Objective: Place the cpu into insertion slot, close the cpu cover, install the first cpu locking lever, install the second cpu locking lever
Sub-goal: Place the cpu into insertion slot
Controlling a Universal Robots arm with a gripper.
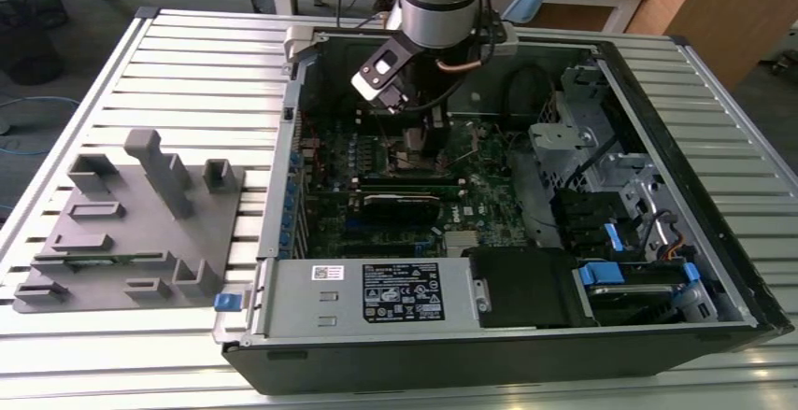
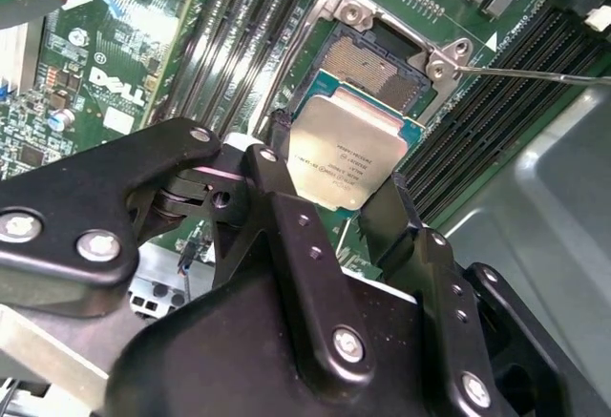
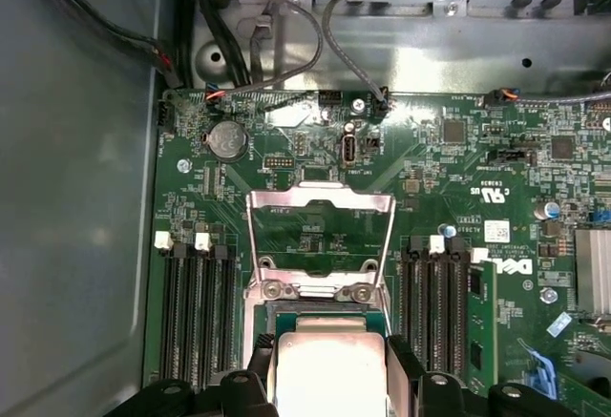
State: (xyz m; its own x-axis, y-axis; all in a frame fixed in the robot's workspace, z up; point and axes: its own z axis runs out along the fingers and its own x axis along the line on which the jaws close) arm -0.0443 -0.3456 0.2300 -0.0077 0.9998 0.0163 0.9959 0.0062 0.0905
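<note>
In the second wrist view the black two-fingered gripper (image 2: 339,157) is pinching the small, flat, square cpu with the dull silver-grey top (image 2: 351,150) by two opposite edges, fingers (image 2: 409,217) closed just to chip width, likely keeping its underside free; the chip is hanging top-up over one edge of the silver-rimmed insertion slot (image 2: 374,62), sides squared to the rim, no clear long axis; in the first wrist view the thin windowed metal cpu cover (image 3: 320,199) is standing swung back, leaving the slot open.
</note>
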